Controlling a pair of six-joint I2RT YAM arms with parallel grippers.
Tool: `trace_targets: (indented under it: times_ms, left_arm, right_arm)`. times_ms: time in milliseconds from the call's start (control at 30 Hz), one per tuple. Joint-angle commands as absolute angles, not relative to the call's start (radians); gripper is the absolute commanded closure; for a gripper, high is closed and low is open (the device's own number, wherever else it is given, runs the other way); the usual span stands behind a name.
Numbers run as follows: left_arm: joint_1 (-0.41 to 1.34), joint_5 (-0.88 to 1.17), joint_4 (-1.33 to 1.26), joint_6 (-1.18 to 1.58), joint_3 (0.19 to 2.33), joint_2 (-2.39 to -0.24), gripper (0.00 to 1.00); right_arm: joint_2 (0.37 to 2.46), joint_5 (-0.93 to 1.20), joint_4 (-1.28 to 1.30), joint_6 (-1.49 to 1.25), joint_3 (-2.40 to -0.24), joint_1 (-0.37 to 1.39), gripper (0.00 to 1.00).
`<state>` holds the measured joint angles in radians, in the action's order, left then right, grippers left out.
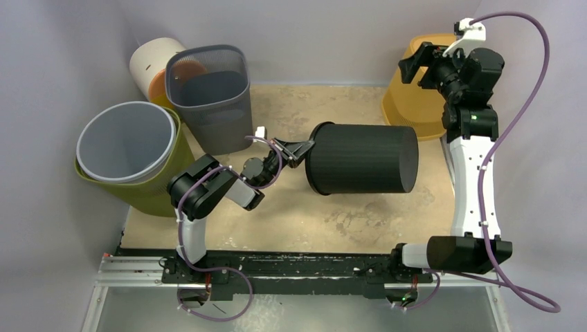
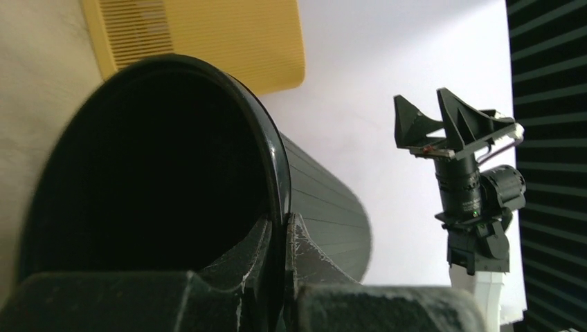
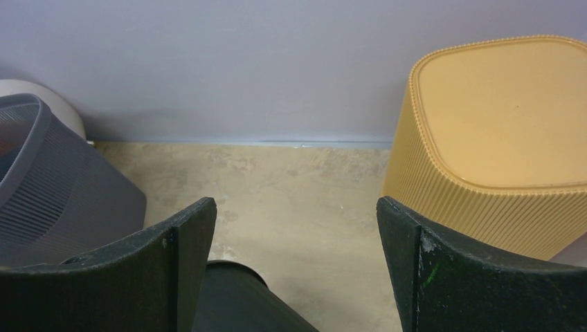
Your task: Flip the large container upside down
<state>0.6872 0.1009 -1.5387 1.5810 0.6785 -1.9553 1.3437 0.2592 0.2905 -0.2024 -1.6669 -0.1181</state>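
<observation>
We work on a mottled beige table (image 1: 311, 214) closed in by pale lilac walls.

From above, the black bin (image 1: 363, 159), which we take to be the large container, is held on its side above the middle of the table. Its long axis runs left to right, mouth facing left and closed base facing right. The left gripper (image 1: 299, 149) meets it at the mouth rim, so the left arm is much the nearer. The right gripper (image 1: 415, 66) is raised at the far right corner, well apart from the bin.

We count six bins:
- one black
- one yellow bin (image 1: 408, 104), upside down at the right rear
- one grey mesh bin (image 1: 211, 104)
- one white bin (image 1: 152, 62)
- one pale grey bin (image 1: 124, 142)
- one olive bin (image 1: 159, 197), with the pale grey one inside it

A sliver of orange behind the mesh bin is something we cannot identify.

In the left wrist view, the gripper's fingers (image 2: 242, 256) are clamped on the bin's glossy rim, one inside the dark mouth and one outside on the ribbed wall.

In the right wrist view, the jaws stand wide apart with nothing between them. The black bin (image 3: 235, 297) shows only as a dark edge below.

We judge that the turn now depends on lifting the base end up and over the rim.
</observation>
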Motion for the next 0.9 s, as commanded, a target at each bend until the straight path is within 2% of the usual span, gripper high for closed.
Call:
trace_targets:
  times_ms: [0,867]
  left_arm:
    - [0.669,0.162,-1.671,1.478,0.61,-2.034,1.0]
    - [0.634,0.201,-1.541,1.371,0.636,-2.108,1.0]
  right_arm:
    - [1.328,0.293,0.244,-0.2,-1.66,-0.117,0.12]
    - [1.316,0.305,0.232,-0.213,-1.636,-0.117,0.12]
